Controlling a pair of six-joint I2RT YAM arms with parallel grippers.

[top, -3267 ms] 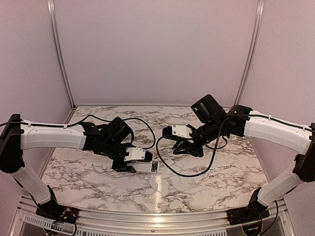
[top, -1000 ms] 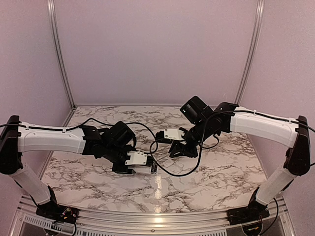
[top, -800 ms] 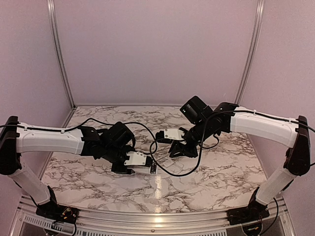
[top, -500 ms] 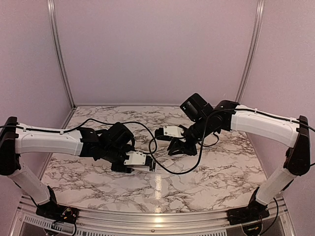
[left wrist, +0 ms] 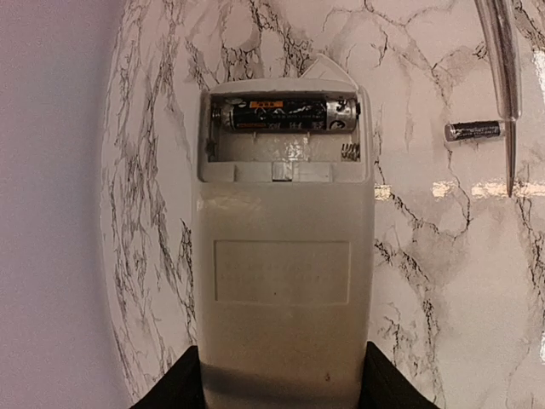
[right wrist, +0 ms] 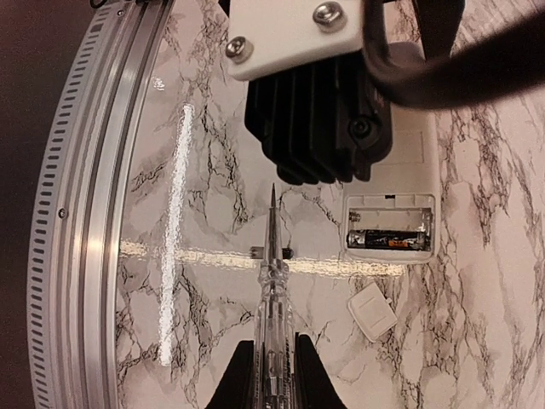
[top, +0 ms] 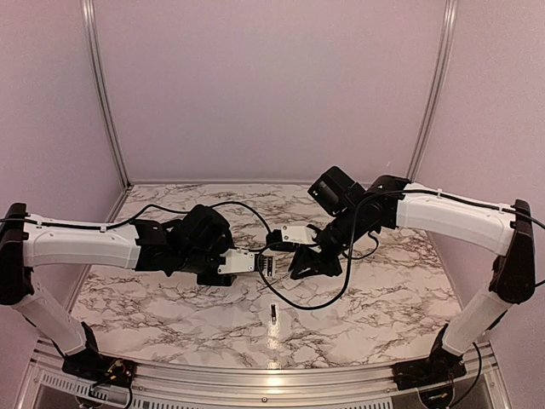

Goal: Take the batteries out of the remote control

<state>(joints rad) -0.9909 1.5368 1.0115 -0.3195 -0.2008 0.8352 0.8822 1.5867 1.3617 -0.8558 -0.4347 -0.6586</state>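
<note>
Fingers (left wrist: 174, 390) of the left gripper (left wrist: 283, 390) pinch the near end of the remote control (left wrist: 281, 281) by its long edges, back side up, with the battery bay open at the far end. One battery (left wrist: 285, 114) sits in the bay's far slot; the near slot shows its spring. The second battery (left wrist: 473, 130) lies loose on the marble table top (top: 170, 307), below and to the side of the remote's open end.

The right gripper (right wrist: 272, 375) is pressed together on a clear-handled pointed tool (right wrist: 272, 281). Its shaft passes close by that loose battery, apart from the remote. A small white cover (right wrist: 372, 313) lies just past the remote's open end. Marble runs wide around the remote to an aluminium rail (right wrist: 85, 213), and lilac walls (top: 272, 85) stand beyond.
</note>
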